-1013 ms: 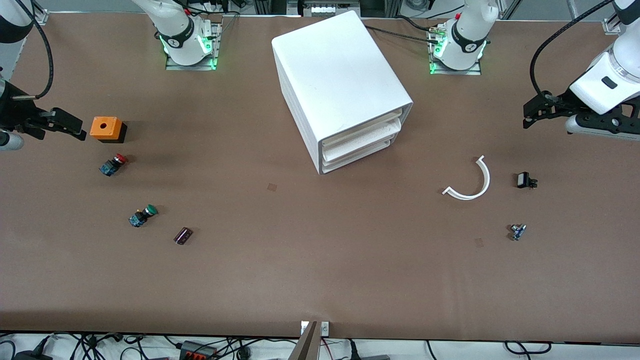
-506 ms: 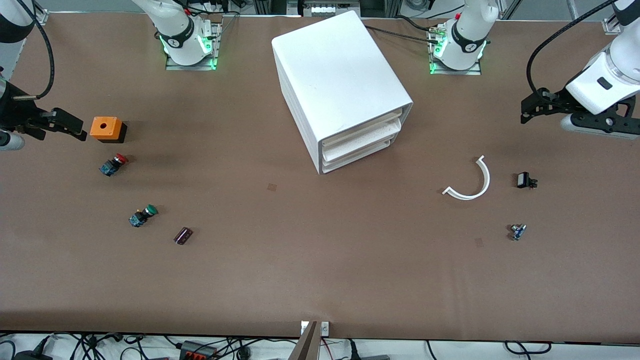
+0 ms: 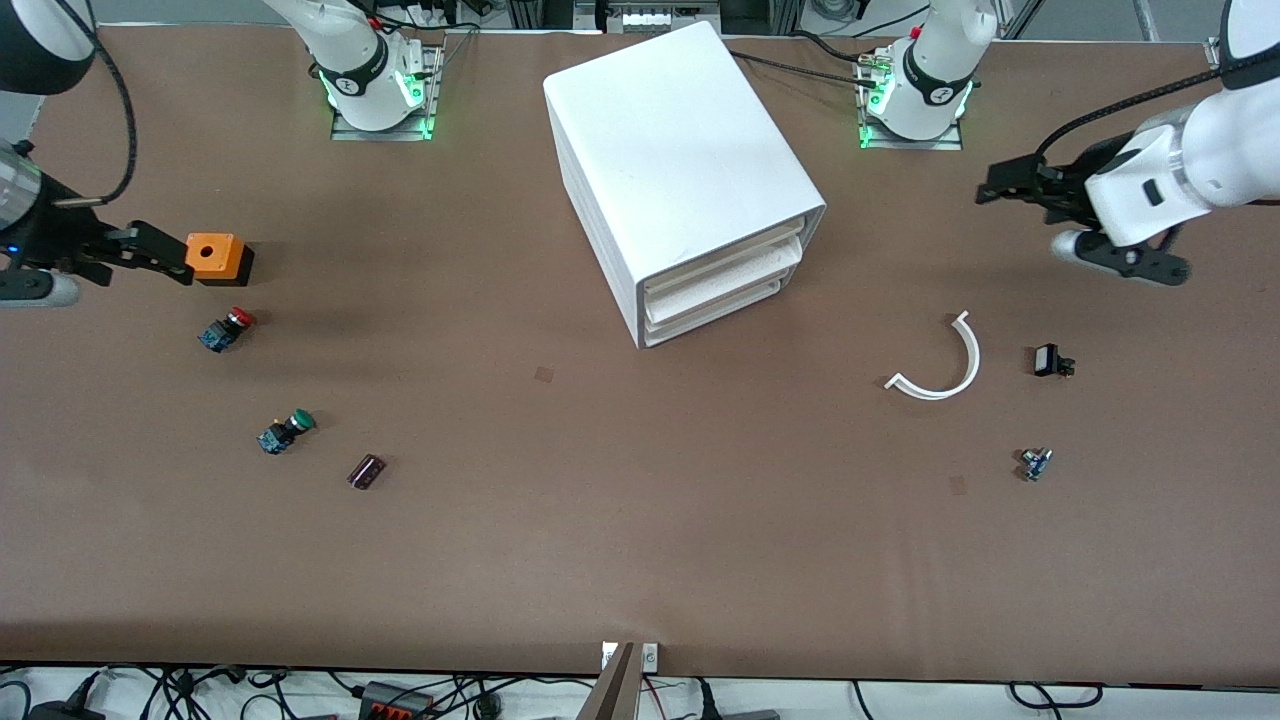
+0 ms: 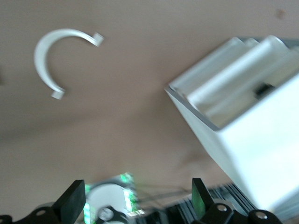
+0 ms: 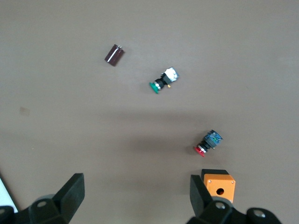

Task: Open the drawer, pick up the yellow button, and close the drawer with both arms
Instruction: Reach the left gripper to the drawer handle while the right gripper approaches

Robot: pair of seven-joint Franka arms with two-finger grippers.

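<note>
While drawer [image 3: 722, 262] shut, left end effector [image 3: 1000, 186], right end effector [image 3: 165, 258] spread, empty.

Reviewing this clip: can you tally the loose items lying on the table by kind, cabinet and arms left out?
Push buttons: 2, one red-capped button and one green-capped button
Orange box with a hole on top: 1
Curved white strip: 1
Dark brown block: 1
Small black part: 1
Small blue-grey part: 1
Total: 7

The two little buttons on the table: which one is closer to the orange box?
The red-capped button, just in front of the orange box. The green-capped button lies farther off, nearer the front camera.
</note>
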